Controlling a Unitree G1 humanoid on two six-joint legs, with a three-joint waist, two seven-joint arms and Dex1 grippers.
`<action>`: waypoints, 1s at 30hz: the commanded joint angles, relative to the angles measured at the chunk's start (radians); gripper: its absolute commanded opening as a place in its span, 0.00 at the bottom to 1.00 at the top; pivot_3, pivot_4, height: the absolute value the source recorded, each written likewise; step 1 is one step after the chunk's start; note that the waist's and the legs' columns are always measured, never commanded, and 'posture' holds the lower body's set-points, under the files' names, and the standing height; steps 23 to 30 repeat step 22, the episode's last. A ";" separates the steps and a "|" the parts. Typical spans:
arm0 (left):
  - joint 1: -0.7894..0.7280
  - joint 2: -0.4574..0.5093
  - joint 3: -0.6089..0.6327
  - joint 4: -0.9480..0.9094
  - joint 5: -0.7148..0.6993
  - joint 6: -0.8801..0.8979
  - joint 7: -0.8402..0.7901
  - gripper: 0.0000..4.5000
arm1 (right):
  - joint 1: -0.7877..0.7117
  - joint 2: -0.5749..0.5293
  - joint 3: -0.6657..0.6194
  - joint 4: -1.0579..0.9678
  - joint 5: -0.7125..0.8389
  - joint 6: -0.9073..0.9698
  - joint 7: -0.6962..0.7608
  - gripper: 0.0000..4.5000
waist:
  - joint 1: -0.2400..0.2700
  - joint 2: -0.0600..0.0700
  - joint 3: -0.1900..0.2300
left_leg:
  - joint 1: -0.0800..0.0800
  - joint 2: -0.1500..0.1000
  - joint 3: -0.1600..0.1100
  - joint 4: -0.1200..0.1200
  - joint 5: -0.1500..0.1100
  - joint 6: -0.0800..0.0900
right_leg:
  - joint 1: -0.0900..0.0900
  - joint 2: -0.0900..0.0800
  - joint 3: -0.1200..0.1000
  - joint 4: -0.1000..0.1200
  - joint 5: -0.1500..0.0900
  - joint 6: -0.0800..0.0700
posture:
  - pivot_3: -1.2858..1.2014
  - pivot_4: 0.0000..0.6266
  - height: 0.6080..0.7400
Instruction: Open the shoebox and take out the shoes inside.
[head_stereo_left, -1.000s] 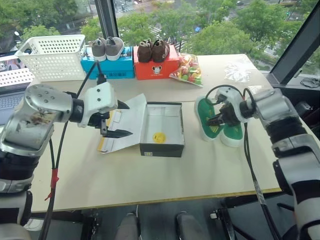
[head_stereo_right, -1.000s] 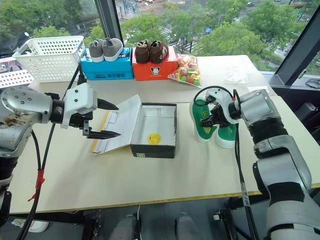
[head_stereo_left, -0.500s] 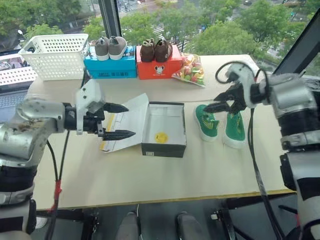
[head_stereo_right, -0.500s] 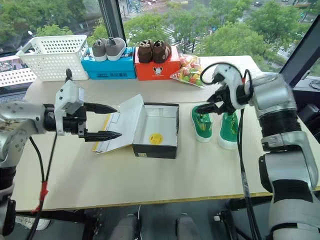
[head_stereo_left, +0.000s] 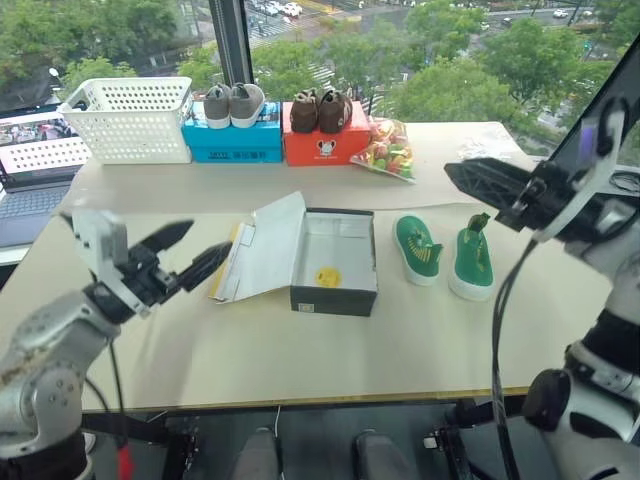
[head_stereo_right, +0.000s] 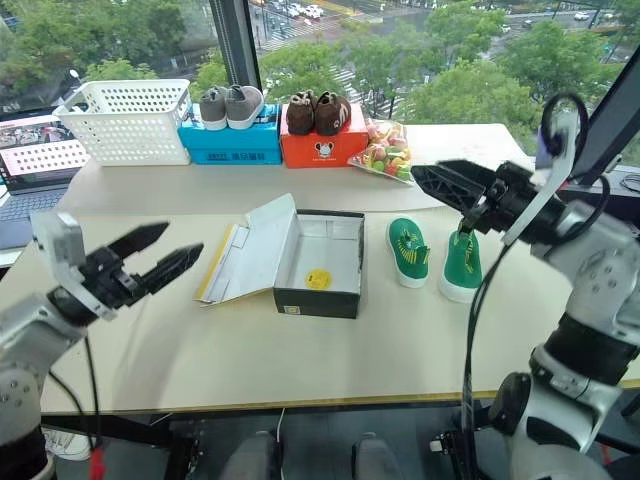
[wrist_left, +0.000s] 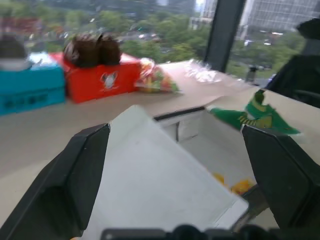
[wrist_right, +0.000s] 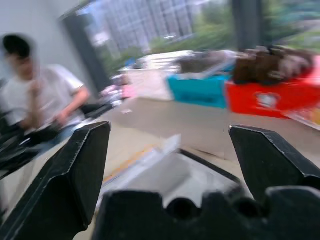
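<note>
While the counter (head_stereo_right: 300, 350) carries everything, the shoebox (head_stereo_right: 318, 265) lies open at its middle, lid flapped back leftward, white inside showing. Just right of it stand the two green shoes (head_stereo_right: 435, 257), side by side. Both pincers hang empty above the counter, fingers spread wide: left pincer (head_stereo_right: 155, 256), right pincer (head_stereo_right: 452, 184).
</note>
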 joint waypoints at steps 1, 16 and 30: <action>0.142 -0.038 -0.122 0.028 0.219 -0.259 0.001 1.00 | 0.278 0.070 0.033 -0.095 -0.209 -0.374 -0.156 0.99 | 0.005 -0.001 -0.001 | 0.001 0.000 0.000 0.000 0.000 -0.001 | 0.001 0.000 0.000 0.000 0.000 -0.001 | 0.52 0.24 1.00; 0.361 -0.334 -0.331 0.173 0.521 -0.745 0.192 1.00 | 0.689 0.249 0.268 -0.088 -0.359 -0.812 -0.308 0.99 | -0.012 0.003 -0.011 | 0.004 0.000 0.002 -0.001 -0.007 -0.011 | 0.003 -0.001 0.004 -0.005 -0.006 -0.003 | 0.52 0.24 1.00; 0.364 -0.362 -0.378 0.212 0.554 -0.805 0.228 1.00 | 0.745 0.254 0.310 -0.032 -0.406 -0.912 -0.364 0.99 | -0.009 0.004 -0.013 | 0.002 0.000 0.002 -0.003 -0.006 -0.010 | 0.003 -0.001 0.003 -0.010 -0.007 -0.002 | 0.52 0.24 1.00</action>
